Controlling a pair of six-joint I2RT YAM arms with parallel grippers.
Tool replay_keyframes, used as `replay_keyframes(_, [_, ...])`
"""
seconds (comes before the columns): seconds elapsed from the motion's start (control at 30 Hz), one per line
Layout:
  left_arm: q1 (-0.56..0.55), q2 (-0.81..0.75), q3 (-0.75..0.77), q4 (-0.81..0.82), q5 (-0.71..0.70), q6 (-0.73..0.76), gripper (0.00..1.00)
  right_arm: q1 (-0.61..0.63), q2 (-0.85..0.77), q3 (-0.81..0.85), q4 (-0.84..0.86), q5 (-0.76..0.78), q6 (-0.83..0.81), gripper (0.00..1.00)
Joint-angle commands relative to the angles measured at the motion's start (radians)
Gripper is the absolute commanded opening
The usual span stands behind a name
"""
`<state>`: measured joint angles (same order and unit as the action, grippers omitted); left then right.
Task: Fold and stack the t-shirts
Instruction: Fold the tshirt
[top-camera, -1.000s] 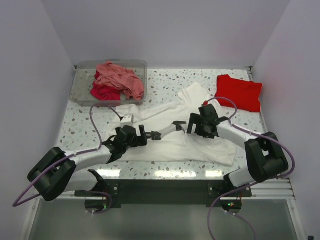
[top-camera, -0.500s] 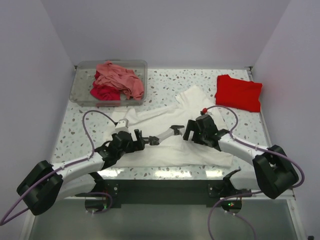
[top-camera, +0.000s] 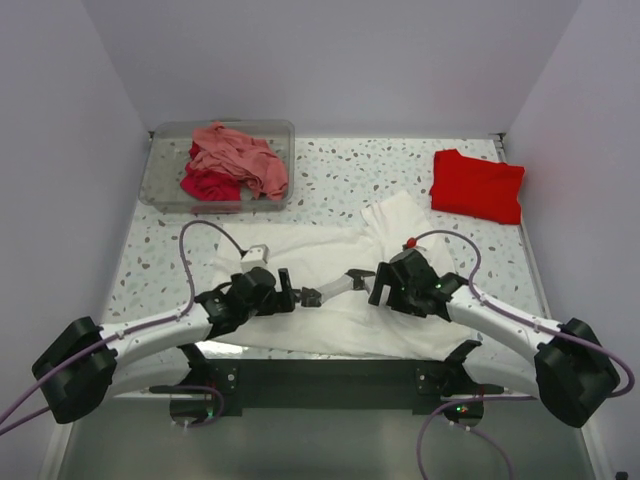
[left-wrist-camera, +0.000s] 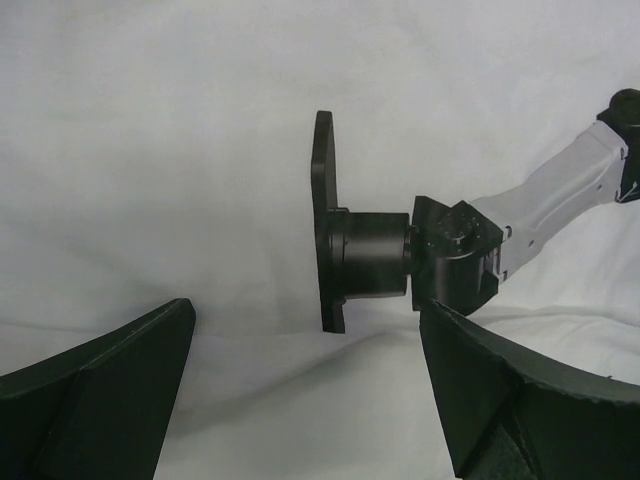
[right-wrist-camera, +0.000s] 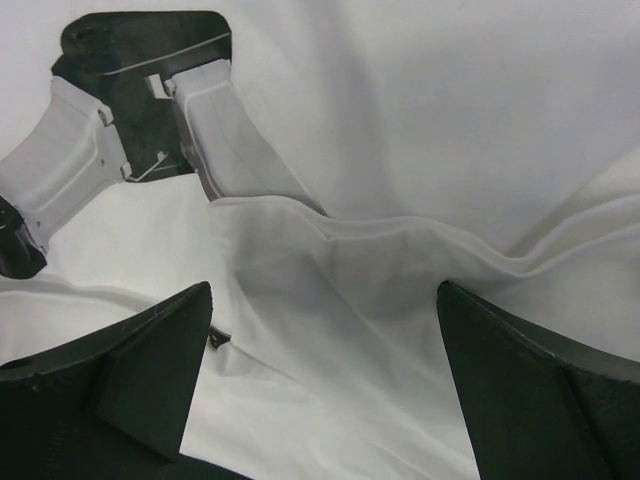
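Observation:
A white t-shirt (top-camera: 322, 248) lies spread and wrinkled across the near middle of the table, its front hem at the near edge. A bright red t-shirt (top-camera: 478, 185) lies folded at the back right. Low over the white t-shirt, my left gripper (top-camera: 303, 296) and right gripper (top-camera: 354, 280) point at each other, a short gap apart. In the left wrist view my left gripper (left-wrist-camera: 310, 400) is open over white cloth (left-wrist-camera: 190, 150). In the right wrist view my right gripper (right-wrist-camera: 320, 385) is open above a raised fold (right-wrist-camera: 400, 250). Neither holds anything.
A clear plastic bin (top-camera: 160, 178) at the back left holds crumpled salmon-pink (top-camera: 240, 160) and crimson (top-camera: 208, 185) t-shirts. The speckled table (top-camera: 340, 170) is walled on three sides. Purple cables loop from both arms.
Both grippers have drawn back toward the near edge. The white t-shirt now lies nearer the front edge, more spread to the left.

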<state>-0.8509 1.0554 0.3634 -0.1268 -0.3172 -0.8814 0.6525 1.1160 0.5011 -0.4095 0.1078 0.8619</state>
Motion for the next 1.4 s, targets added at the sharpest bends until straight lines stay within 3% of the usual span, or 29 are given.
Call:
replay_keyframes(0.0, [-0.008,0.028,0.098,-0.174,-0.005,-0.007,1.0,0.007,-0.028,0.008,-0.259,0.029,0.022,0.98])
replay_keyframes(0.17, [0.01,0.069,0.277,-0.214,-0.056,0.079,1.0,0.007,-0.027,0.108,-0.278,0.079,-0.027,0.99])
replay_keyframes(0.33, [0.176,0.106,0.307,-0.139,0.058,0.159,1.0,0.006,0.092,0.166,-0.197,0.067,-0.073,0.99])
replay_keyframes(0.6, [0.415,0.153,0.393,-0.131,0.107,0.278,1.0,-0.037,0.214,0.217,-0.083,0.021,-0.098,0.98])
replay_keyframes(0.83, [0.581,0.182,0.393,-0.074,0.199,0.3,1.0,-0.23,0.137,0.071,-0.009,-0.092,-0.103,0.99])
replay_keyframes(1.03, [0.717,0.256,0.39,-0.019,0.244,0.311,1.0,-0.281,0.099,0.056,-0.057,-0.062,-0.127,0.99])
replay_keyframes(1.37, [0.793,0.371,0.431,0.038,0.13,0.331,1.0,-0.35,0.058,0.054,-0.098,-0.077,-0.144,0.99])
